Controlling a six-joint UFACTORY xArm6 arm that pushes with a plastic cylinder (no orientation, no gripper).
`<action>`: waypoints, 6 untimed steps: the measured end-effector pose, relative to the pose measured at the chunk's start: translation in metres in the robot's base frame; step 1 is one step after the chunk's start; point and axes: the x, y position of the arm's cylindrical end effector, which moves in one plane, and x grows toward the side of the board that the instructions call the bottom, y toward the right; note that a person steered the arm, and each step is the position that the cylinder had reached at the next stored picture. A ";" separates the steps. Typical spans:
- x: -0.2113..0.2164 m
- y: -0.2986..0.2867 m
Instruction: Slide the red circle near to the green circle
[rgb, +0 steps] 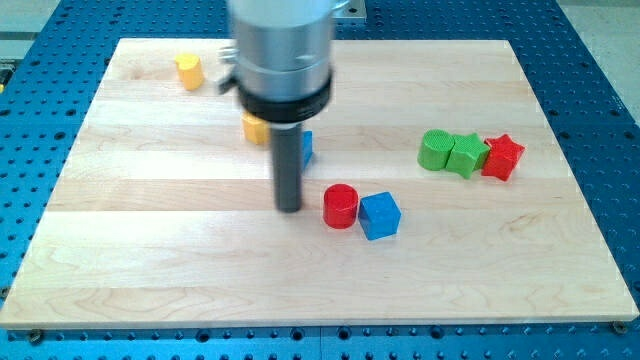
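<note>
Camera view shows the red circle (340, 206) low of centre, touching a blue cube (379, 215) on its right. The green circle (435, 150) sits up-right, beside a green block (465, 155) and a red star (503, 156). The tool is a bare rod with nothing to spread or pinch; my tip (289, 208) rests just left of the red circle. Best to come from lower-left, clearing the cube. The surface (150, 260) is pale wood on a blue perforated bench (600, 60).
</note>
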 end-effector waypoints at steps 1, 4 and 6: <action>0.024 0.019; -0.007 0.097; -0.011 0.142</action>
